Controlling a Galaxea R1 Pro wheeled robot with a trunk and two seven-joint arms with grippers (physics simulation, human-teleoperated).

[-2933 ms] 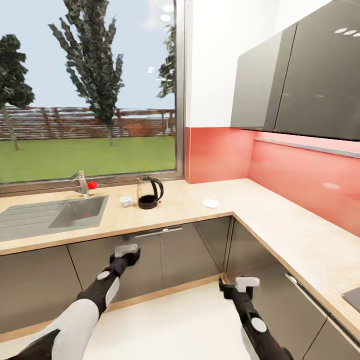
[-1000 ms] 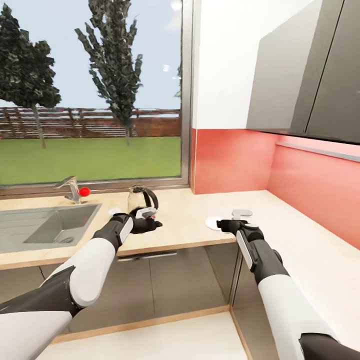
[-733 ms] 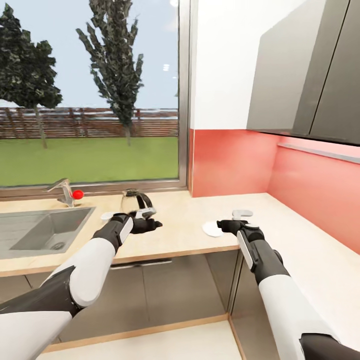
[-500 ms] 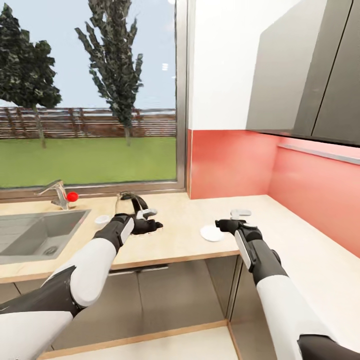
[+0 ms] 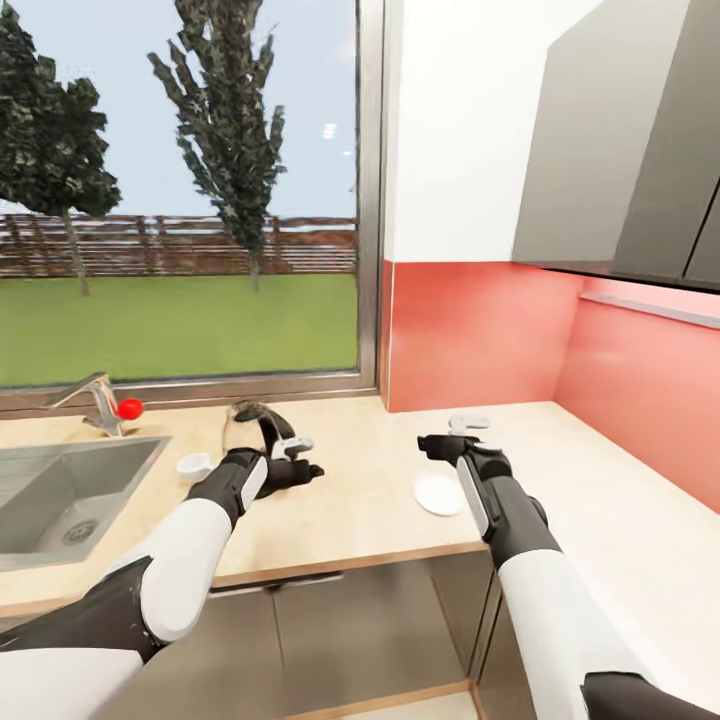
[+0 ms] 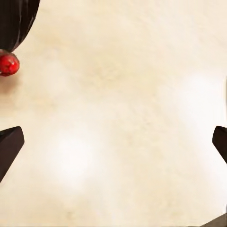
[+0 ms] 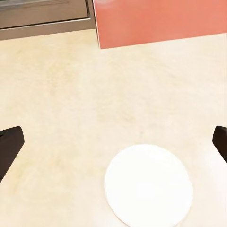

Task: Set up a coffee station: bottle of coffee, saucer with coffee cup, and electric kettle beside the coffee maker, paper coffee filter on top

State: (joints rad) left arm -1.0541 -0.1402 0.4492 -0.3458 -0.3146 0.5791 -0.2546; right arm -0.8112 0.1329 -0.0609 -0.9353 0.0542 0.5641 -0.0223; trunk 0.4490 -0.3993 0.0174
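A glass electric kettle (image 5: 252,424) with a black handle stands on the wooden countertop (image 5: 360,500) near the window. A small white coffee cup (image 5: 193,464) sits to its left. My left gripper (image 5: 308,458) hovers open just in front of the kettle, with its black fingertips (image 6: 9,146) wide apart over bare counter. A dark rounded shape (image 6: 16,19) with a small red spot (image 6: 7,64) lies at that view's corner. The white saucer (image 5: 438,494) (image 7: 149,185) lies flat on the counter. My right gripper (image 5: 446,433) (image 7: 113,144) is open above it, slightly beyond it, holding nothing.
A steel sink (image 5: 50,495) with a faucet (image 5: 95,398) and a red knob (image 5: 129,408) is at the left. A red backsplash (image 5: 480,340) and grey wall cabinets (image 5: 620,150) close the right corner. The counter runs on to the right.
The whole view has shifted as the robot rolled up to the counter. Both arms rose from below counter level and now reach over it, and the saucer lies nearer under my right gripper.
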